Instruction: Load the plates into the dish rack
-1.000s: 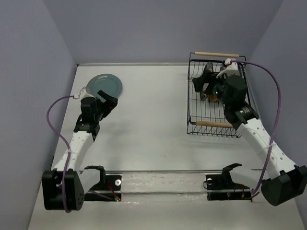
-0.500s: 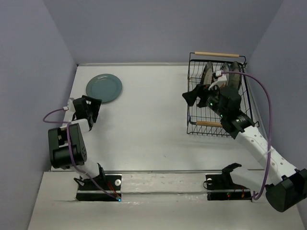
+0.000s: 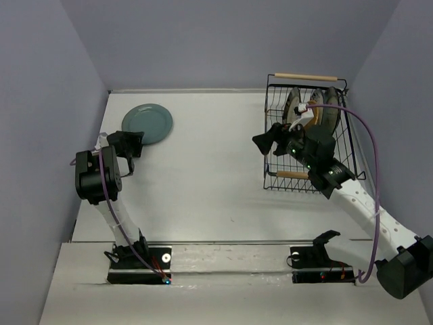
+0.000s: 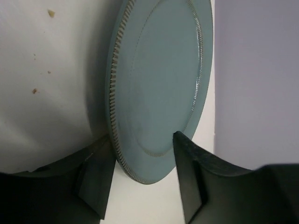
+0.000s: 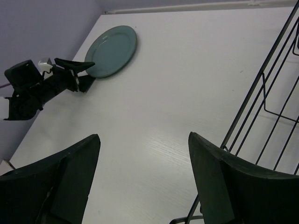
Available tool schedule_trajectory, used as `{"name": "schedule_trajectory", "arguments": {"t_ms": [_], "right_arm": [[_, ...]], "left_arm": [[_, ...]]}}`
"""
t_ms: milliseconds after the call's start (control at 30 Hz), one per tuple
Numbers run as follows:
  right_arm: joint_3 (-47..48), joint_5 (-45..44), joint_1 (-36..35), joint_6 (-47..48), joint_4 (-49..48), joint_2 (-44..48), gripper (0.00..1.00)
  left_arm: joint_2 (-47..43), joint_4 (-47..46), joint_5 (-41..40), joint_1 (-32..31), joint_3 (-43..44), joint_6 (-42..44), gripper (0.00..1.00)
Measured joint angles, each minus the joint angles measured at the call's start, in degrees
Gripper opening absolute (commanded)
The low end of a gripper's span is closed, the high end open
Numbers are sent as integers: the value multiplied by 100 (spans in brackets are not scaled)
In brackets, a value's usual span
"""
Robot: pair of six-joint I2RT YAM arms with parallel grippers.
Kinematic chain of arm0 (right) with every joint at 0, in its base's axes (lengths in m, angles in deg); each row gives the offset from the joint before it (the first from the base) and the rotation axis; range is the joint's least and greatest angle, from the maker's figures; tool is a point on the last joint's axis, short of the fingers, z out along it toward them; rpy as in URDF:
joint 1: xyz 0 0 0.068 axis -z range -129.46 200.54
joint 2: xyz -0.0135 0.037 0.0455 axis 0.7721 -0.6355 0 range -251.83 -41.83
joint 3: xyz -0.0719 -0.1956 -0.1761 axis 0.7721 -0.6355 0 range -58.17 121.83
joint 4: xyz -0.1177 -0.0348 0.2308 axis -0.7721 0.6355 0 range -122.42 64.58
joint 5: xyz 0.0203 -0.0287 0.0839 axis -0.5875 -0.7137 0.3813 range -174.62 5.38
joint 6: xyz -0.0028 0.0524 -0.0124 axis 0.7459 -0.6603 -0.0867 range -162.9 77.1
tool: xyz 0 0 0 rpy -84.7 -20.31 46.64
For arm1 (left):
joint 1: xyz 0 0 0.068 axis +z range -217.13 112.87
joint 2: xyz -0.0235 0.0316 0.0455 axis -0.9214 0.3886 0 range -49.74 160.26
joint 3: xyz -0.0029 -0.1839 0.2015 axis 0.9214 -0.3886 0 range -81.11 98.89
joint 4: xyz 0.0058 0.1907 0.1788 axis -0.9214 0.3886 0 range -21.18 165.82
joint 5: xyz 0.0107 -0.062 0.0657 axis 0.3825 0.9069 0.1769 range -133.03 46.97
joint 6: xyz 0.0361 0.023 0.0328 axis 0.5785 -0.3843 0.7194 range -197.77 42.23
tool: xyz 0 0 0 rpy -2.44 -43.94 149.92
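Note:
The plain teal plate (image 3: 147, 124) lies flat at the back left of the table. My left gripper (image 3: 132, 141) is open at the plate's near edge. In the left wrist view the rim of the teal plate (image 4: 159, 84) sits between the two fingers of the left gripper (image 4: 142, 175), which do not touch it. The black wire dish rack (image 3: 276, 175) stands at the back right. Dark-rimmed plates (image 3: 329, 107) stand on edge in its far end. My right gripper (image 3: 265, 139) is open and empty, just left of the rack and above the table.
The right wrist view shows the open right gripper (image 5: 144, 140) over bare table. The rack's wires (image 5: 261, 88) are at its right. The teal plate (image 5: 111, 50) and the left gripper (image 5: 70, 70) are far off. Lilac walls close in the back and sides.
My left arm came down, and its gripper now sits at the teal plate's near edge. My right gripper drew left out of the rack, empty, uncovering plates standing in its far end.

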Motion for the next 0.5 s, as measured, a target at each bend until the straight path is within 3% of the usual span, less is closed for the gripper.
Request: {"name": "schedule_trajectory", "arguments": {"t_ms": [33,100,133,333,500], "right_arm": [[0,0,-7,-2,-22,0,81],[-2,0,-17,-4,-33,0,81],[-2,0,-22,-7,-35,0,81],[-24,-4,-33,-48,-35,-7,80],[-26,7,-162,-118,-37,-11,80]], "left_arm": [[70,-96,20,0,7,-44,49],[302,-420,66,13,17,-195,27],[446,-632,101,24,15,-306,6],[765,-2020,245,83,-251,-815,6],[501,-2135,275,87,-623,-802,6]]}}
